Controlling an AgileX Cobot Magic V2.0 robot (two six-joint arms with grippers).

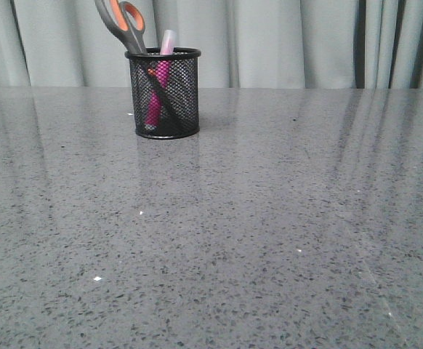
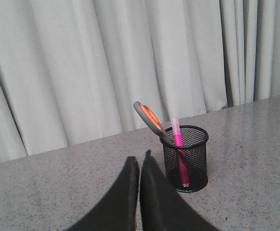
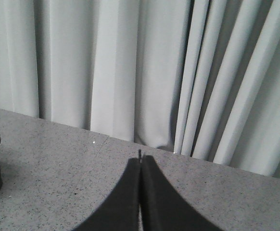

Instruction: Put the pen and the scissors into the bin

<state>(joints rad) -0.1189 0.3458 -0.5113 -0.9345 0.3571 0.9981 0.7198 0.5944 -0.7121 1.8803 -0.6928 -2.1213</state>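
A: Both items sit in the bin [image 1: 163,93], far-left on the table [image 1: 270,233]: pen [image 1: 158,91] upright, scissors [image 1: 124,25] leaning, handles out over the rim.

B: Arms?

A: Left gripper [image 2: 139,166] is nearer, bin just ahead beside it; right gripper [image 3: 140,161] well apart. Fingers on each pressed together, holding nothing. Task looks complete.

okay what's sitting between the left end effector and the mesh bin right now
Nothing. In the left wrist view, only bare grey table separates the left end effector from the bin, which already holds the pen and scissors.
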